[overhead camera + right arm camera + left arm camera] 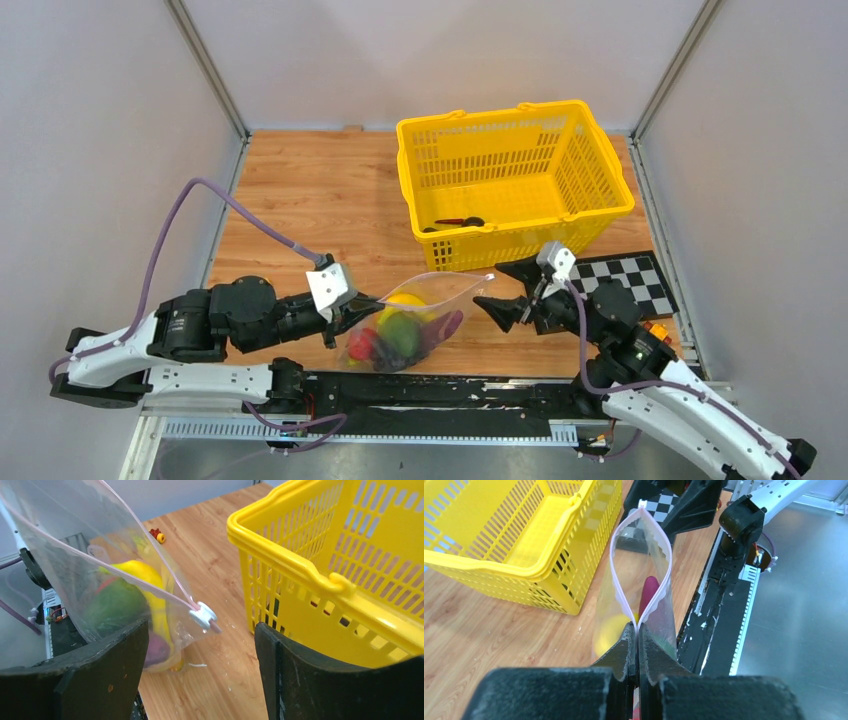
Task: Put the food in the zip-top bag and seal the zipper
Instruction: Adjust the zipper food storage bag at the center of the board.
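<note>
food [398,330] is already inside the zip-top bag [437,310]: a yellow piece, a green one, a red one and a dark purple one show through the clear plastic, and i see no loose fruit on the wood. so the loading part looks done, as far as these views tell. what is left is the seal. the zipper [620,565] gapes in a long leaf shape, its two pale pink lips well apart in the middle and meeting only at the ends.

the left gripper [637,630] is clamped tight on the left end of the bag's mouth and holds the bag up off the table, contents sagging below. the right gripper [488,283] stands with its jaws wide apart at the right end, the white tab [202,615] between them but touching neither finger; it grips nothing. my guess is that the next step is closing on that tab and drawing it along the strip toward the left gripper.

the table [300,190] is pale wood planking. a yellow mesh basket [490,112] sits far and right, with something small and dark in it. a checkerboard [640,275] lies on the right, beside the right arm, and a small red and yellow toy [157,534] lies on the wood beyond the bag. plain grey walls [100,150] close in the left, far and right sides.
</note>
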Robot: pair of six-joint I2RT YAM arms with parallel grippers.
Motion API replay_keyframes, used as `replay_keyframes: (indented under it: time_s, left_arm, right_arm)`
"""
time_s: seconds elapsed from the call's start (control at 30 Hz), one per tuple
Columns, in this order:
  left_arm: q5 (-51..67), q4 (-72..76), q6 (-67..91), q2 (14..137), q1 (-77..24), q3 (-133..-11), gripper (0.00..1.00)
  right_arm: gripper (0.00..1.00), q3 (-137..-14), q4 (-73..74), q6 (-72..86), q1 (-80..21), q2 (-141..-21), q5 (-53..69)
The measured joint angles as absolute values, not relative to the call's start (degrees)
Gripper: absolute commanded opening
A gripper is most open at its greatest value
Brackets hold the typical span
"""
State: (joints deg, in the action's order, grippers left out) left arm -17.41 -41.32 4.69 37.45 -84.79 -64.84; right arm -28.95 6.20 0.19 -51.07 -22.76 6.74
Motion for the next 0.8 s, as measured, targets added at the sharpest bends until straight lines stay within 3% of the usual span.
replay_keyframes:
  time_s: [0.17,0.3,0.5,0.8]
  left_arm:
    - [-17.7,-40.8,3.9,37.5,-84.8,-64.3,0.0]
    - [-18.1,-40.6,3.7,37.4,-84.8,-63.4,0.0]
    - [-18.1,-40.5,3.7,36.8,-84.8,-63.1,0.0]
    - [-16.1,-40.2,3.6,37.9,-84.8,-63.2,0.0]
  right_arm:
    - [0.79,-28.8,3.8,5.5,-37.1,-25.5,22.4]
    - [0.78,-27.2,-6.4,10.0,-27.5,-26.1,38.1]
    - [0.79,-23.7,-17.7,12.2,-25.3,-33.1,51.8]
    - [0.79,-21.6,-22.0,11.1,-24.8,-35.2,57.6]
